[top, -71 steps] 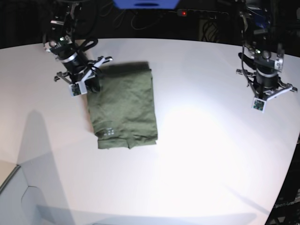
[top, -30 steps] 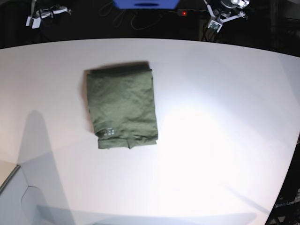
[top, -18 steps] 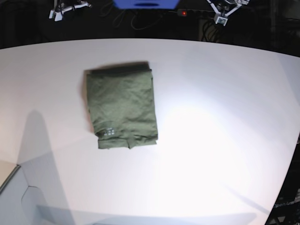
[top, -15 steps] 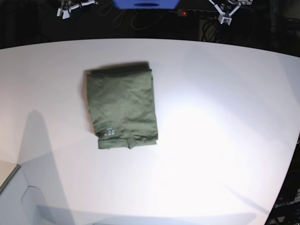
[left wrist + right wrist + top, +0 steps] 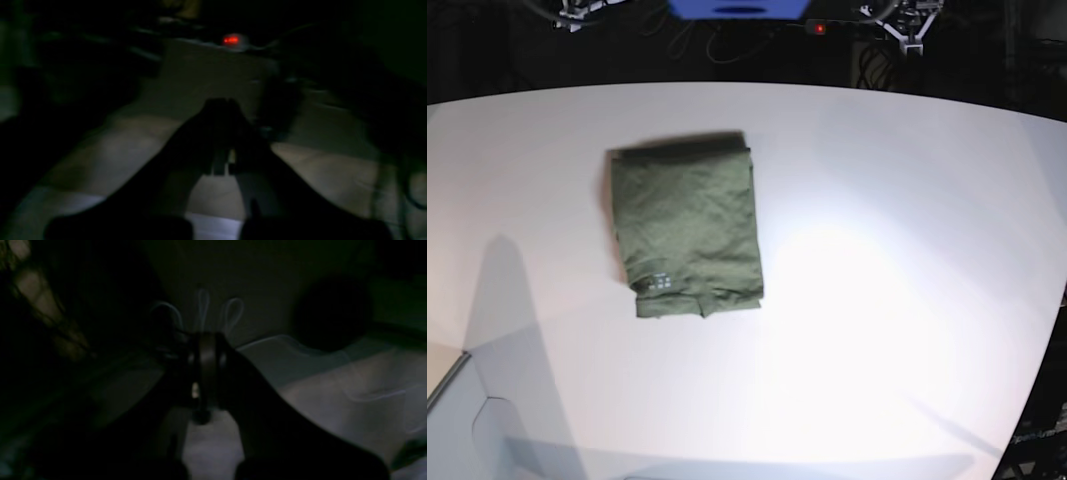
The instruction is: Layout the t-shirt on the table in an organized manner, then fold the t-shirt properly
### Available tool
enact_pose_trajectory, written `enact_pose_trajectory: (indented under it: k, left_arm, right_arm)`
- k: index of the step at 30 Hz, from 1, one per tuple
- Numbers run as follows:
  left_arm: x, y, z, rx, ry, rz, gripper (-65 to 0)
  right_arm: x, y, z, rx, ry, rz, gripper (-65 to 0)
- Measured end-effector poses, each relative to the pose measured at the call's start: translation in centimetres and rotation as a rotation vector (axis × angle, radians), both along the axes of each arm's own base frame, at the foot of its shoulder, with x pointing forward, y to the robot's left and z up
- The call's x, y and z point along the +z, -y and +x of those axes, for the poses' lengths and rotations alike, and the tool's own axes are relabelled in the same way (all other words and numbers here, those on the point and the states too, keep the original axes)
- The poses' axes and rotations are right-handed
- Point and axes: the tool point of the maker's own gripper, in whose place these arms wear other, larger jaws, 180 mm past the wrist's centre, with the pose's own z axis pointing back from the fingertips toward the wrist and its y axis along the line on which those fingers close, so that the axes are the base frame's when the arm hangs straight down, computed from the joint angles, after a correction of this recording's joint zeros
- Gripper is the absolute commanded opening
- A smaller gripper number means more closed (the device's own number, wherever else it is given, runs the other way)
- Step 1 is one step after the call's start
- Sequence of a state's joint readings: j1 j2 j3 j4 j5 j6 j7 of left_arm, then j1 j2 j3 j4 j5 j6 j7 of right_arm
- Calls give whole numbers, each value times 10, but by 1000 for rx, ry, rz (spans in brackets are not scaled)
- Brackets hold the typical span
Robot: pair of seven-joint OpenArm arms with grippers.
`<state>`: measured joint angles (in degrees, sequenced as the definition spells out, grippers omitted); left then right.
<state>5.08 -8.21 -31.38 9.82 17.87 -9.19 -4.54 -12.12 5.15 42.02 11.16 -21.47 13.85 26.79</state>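
The olive-green t-shirt [image 5: 685, 225] lies folded into a neat upright rectangle on the white table [image 5: 877, 260], left of the middle, with its pale label mark [image 5: 659, 282] near the front hem. Both arms are pulled back past the table's far edge, well away from the shirt. My left gripper [image 5: 911, 22] shows at the top right of the base view and my right gripper [image 5: 577, 10] at the top left. In the dark left wrist view my left gripper [image 5: 222, 101] has its fingers together and holds nothing. In the right wrist view my right gripper [image 5: 204, 336] is the same.
A blue object [image 5: 737, 8] and a power strip with a red light [image 5: 819, 28] sit in the dark behind the table's far edge. The red light also shows in the left wrist view [image 5: 231, 40]. Loose cables [image 5: 230, 313] lie ahead of the right gripper.
Both arms have left the table and withdrawn to the dark area behind its far edge, still shifting slightly there. The folded shirt has not moved.
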Motion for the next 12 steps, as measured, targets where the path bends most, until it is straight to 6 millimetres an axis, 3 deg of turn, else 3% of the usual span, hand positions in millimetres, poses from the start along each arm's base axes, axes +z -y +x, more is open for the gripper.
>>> enact_pose_trajectory:
  k: [4,7,9,12]
  left_arm:
    - [3,-9,25,-56,27,137,-649]
    - [-1,3,15,-62,-7,128,-649]
    - [-3,9,8,-61,-23,118,-649]
    - [-1,5,14,-62,-10,125,-649]
  right_arm:
    - [0,14,-7,203,-87,-147,-650]
    - [2,27,-11,224,-112,-217,-650]
    - [0,24,-16,224,-126,-201,-650]
    - [-2,18,-20,223,-142,-197,-650]
